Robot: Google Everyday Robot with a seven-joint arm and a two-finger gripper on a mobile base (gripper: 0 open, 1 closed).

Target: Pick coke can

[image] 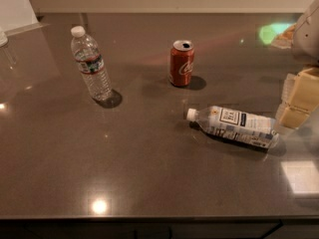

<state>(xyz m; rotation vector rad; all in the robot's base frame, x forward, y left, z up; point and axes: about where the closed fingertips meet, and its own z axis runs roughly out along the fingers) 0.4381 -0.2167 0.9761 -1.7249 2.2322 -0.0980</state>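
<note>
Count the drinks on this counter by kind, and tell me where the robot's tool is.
Water bottles: 2 (the standing bottle, the lying bottle)
Soda can: 1 (red, upright)
Total: 3
The tool is at the right edge of the view, near the lying bottle's base and away from the soda can.

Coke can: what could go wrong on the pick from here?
1. The toppled water bottle lies close to the end effector, at the right edge; a low sweep toward the coke can might clip it and roll it.
2. The can stands upright with its top opened; a glancing contact could tip it and spill any contents.
</note>
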